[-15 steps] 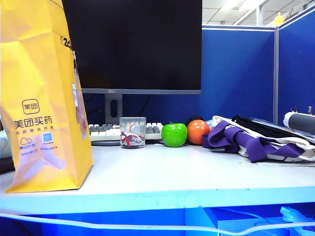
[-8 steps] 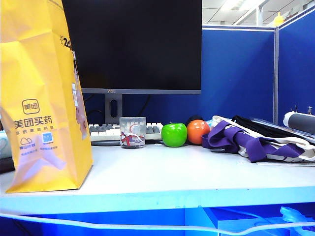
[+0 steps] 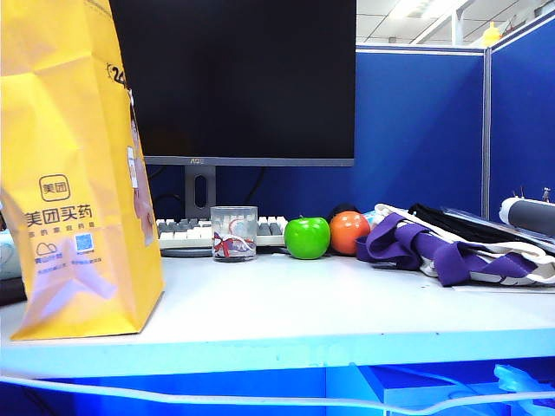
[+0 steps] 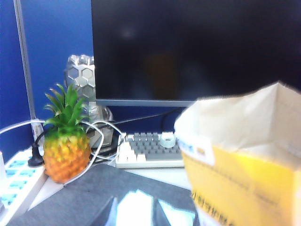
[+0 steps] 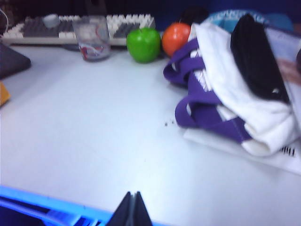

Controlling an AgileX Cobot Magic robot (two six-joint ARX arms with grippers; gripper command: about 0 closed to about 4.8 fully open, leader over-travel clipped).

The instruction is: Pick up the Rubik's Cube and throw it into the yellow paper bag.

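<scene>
The Rubik's Cube shows in none of the views. The yellow paper bag [image 3: 74,173] stands upright at the table's left front, and its open pale-lined mouth [image 4: 244,122] is close in the left wrist view. My left gripper [image 4: 134,201] hovers beside the bag over a dark grey pad, mostly shut, with nothing between its fingers. My right gripper [image 5: 133,195] is shut and empty, low over the table's front edge. In the right wrist view only a corner of the bag [image 5: 3,94] shows. Neither gripper appears in the exterior view.
A green apple [image 3: 307,237], an orange ball [image 3: 349,231] and a glass cup [image 3: 233,233] stand before the keyboard [image 3: 182,232] and monitor [image 3: 234,78]. A purple-and-white cloth bag [image 3: 451,247] lies at the right. A toy pineapple [image 4: 67,141] and a power strip [image 4: 16,181] sit left of the bag.
</scene>
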